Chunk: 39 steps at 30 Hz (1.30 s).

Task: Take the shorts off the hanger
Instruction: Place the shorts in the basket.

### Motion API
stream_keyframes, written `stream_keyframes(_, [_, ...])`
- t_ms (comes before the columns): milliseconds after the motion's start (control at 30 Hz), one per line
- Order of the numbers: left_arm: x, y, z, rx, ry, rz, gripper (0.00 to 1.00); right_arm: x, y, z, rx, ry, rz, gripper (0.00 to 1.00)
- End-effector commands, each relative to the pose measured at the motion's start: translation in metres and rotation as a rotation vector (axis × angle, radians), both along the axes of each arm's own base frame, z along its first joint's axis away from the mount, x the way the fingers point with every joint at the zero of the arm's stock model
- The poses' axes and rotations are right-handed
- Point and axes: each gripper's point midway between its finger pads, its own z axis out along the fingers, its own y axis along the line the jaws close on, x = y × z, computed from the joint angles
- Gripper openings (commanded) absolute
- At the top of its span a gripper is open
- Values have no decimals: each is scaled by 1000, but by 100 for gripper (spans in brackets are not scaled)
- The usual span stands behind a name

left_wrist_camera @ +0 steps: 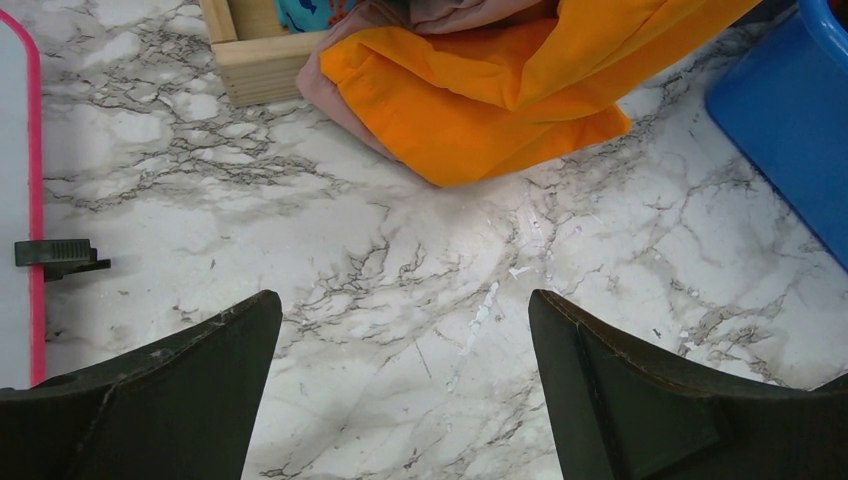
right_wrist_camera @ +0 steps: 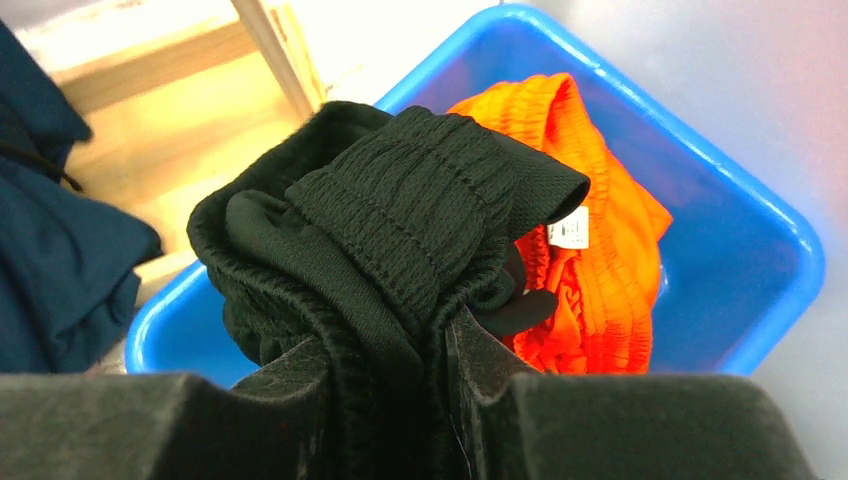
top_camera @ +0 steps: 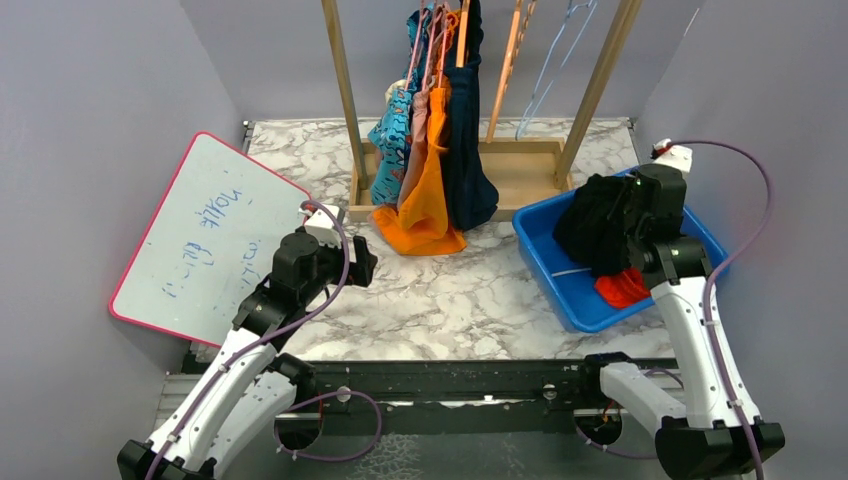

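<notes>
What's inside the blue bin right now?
Red-orange shorts lie in the blue bin. Black shorts, clamped by the right gripper, cover part of them. The bin floor beneath both is hidden.

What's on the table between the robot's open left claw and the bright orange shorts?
Only bare marble table lies between the left gripper and the bright orange shorts. The left wrist view shows it best.
</notes>
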Motion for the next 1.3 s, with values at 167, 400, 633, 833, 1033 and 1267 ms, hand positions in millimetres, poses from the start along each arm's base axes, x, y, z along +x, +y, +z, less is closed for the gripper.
stream_keyframes(167, [2,3,9,-3,-24,25,97,-7,-61,95,-123,-314,-357,2])
stream_keyframes(400, [3,3,5,8,-15,27,97,0,-68,3,-111,-183,-412,2])
stream_keyframes(633, [5,2,2,17,-5,23,97,5,-83,-128,48,116,-396,5])
stream_keyframes(833, [8,1,-3,32,9,16,98,4,-76,-160,149,179,-373,77])
stream_keyframes(1033, [10,-3,-7,39,32,1,98,5,-80,-115,146,140,-396,88])
stream_keyframes(1267, [9,-1,-1,27,6,9,98,-1,-77,-33,126,-44,-347,92])
